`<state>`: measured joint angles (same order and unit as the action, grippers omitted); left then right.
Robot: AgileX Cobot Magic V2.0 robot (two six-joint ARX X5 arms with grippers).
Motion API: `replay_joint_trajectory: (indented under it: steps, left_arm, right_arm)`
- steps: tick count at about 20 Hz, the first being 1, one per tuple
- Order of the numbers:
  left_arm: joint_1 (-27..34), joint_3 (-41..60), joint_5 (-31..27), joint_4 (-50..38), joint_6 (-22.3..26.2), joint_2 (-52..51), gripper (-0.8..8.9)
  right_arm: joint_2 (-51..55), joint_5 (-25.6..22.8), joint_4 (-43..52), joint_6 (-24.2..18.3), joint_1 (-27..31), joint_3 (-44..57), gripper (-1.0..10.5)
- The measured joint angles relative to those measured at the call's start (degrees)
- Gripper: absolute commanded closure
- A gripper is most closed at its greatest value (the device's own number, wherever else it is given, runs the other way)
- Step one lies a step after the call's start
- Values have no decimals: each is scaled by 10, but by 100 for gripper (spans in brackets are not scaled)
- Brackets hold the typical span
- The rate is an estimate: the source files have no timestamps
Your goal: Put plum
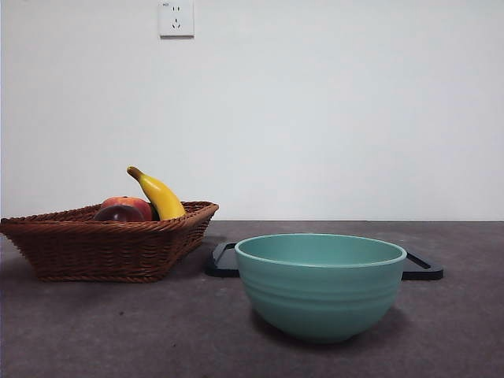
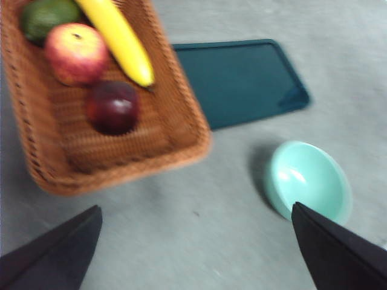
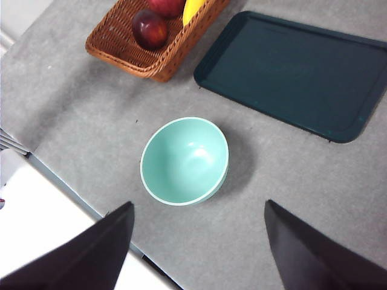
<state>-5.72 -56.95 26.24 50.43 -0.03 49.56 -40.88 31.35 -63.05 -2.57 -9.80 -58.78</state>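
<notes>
The dark maroon plum (image 2: pixel 113 106) lies in the brown wicker basket (image 2: pixel 181 121), beside a red-orange apple (image 2: pixel 75 52) and a yellow banana (image 2: pixel 118 37). In the front view only its top (image 1: pixel 118 213) shows over the basket rim (image 1: pixel 110 224). It also shows in the right wrist view (image 3: pixel 150 28). My left gripper (image 2: pixel 196 241) is open and empty, high above the table near the basket. My right gripper (image 3: pixel 199 241) is open and empty, high above the teal bowl (image 3: pixel 184 161).
A green fruit (image 2: pixel 45 15) lies at the basket's far end. The empty teal bowl (image 1: pixel 320 283) stands in front of a dark flat tray (image 3: pixel 296 72). The table's edge (image 3: pixel 72 193) runs near the bowl in the right wrist view.
</notes>
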Motion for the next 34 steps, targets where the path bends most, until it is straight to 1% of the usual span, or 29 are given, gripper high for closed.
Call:
replay_joint_trajectory:
  steps: [5, 12, 15, 22, 25, 29, 32, 33, 34]
  left_arm:
    - [-34, -22, -55, -70, -15, 106, 315]
    - [-78, -97, -155, -98, -20, 264, 316]
    - [-86, -115, -158, -118, -20, 325, 316]
    - [-108, -116, -176, -175, -17, 432, 316]
    - [-114, -117, -203, -198, -11, 462, 316]
    - [-114, -117, -205, -216, -7, 501, 316]
    - [-114, -117, -205, -227, -7, 510, 319]
    - [-115, -117, -205, -229, -7, 511, 330]
    - [-114, -117, -205, -230, -7, 514, 368]
  right_arm:
    - [-6, 0, 1, 0, 0, 0, 605]
    - [-19, 0, 3, 0, 0, 0, 605]
    - [-20, 0, 3, 0, 0, 0, 605]
    - [-21, 0, 3, 0, 0, 0, 605]
    - [-21, 0, 3, 2, 0, 0, 605]
    - [-21, 0, 3, 5, 0, 0, 605]
    - [-21, 0, 3, 5, 0, 0, 605]
    - [-21, 0, 3, 5, 0, 0, 605]
    - [-21, 0, 3, 5, 0, 0, 605]
